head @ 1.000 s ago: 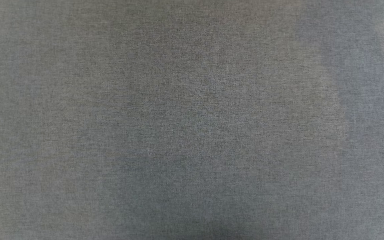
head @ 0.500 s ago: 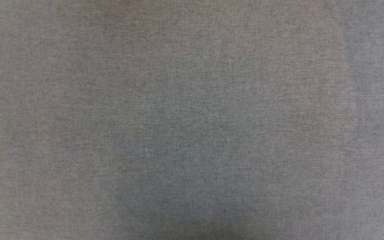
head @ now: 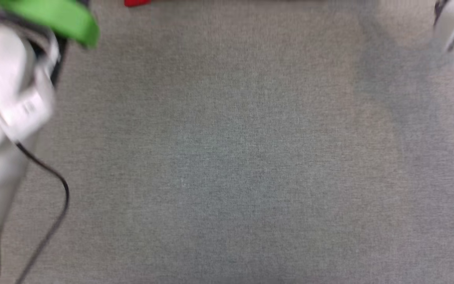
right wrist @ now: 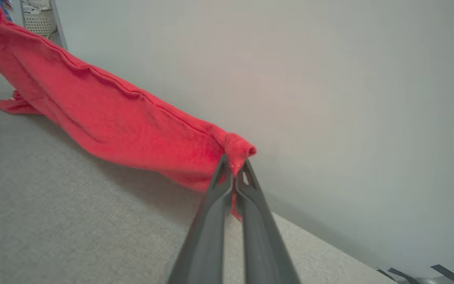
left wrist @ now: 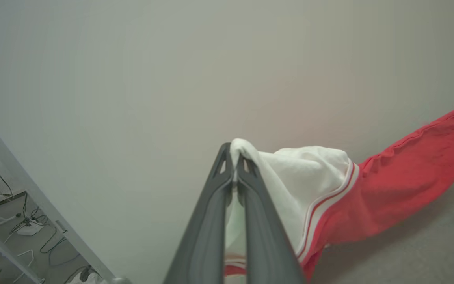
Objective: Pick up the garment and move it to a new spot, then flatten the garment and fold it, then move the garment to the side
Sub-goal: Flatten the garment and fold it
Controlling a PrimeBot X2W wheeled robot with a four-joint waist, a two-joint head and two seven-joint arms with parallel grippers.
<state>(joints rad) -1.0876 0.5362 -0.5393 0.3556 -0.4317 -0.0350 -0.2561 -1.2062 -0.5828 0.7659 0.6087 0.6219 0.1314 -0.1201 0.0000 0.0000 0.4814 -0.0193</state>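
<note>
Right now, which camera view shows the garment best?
The left wrist view: the garment shows its white sleeve, striped trim and red body, pinched by the left gripper. The right wrist view gives plain red cloth in the right gripper; the head view, a red sliver at the top edge.

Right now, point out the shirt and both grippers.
shirt [right wrist: 112, 130], right wrist view, red body fabric.
left gripper [left wrist: 234, 158], left wrist view, tips pinching white sleeve.
right gripper [right wrist: 235, 165], right wrist view, tips pinching red corner.
</note>
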